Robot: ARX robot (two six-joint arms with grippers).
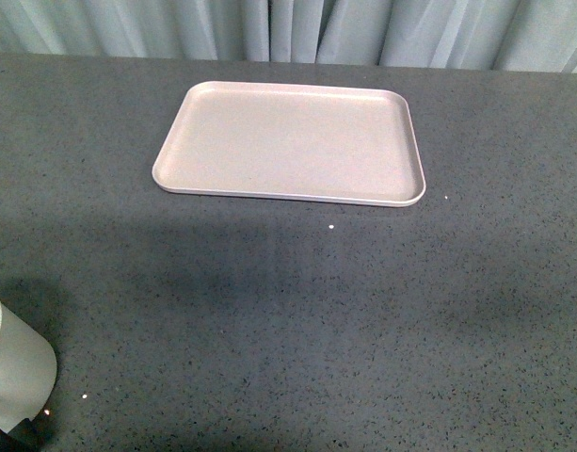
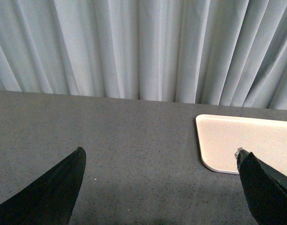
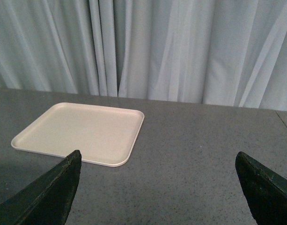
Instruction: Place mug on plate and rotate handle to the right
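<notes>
The white mug (image 1: 15, 367) stands upright at the table's near left corner in the front view, partly cut off by the frame. A bit of its black handle (image 1: 10, 435) shows beneath it. The pale pink plate (image 1: 288, 141) lies flat and bare toward the back of the table; it also shows as the plate (image 2: 246, 140) in the left wrist view and the plate (image 3: 82, 131) in the right wrist view. My left gripper (image 2: 160, 151) is open above bare tabletop. My right gripper (image 3: 157, 153) is open too, holding nothing. Neither arm appears in the front view.
The grey speckled table (image 1: 297, 320) runs back to a pale pleated curtain (image 1: 288, 28) behind its far edge. A few small white specks (image 1: 331, 227) lie on the table in front of the plate.
</notes>
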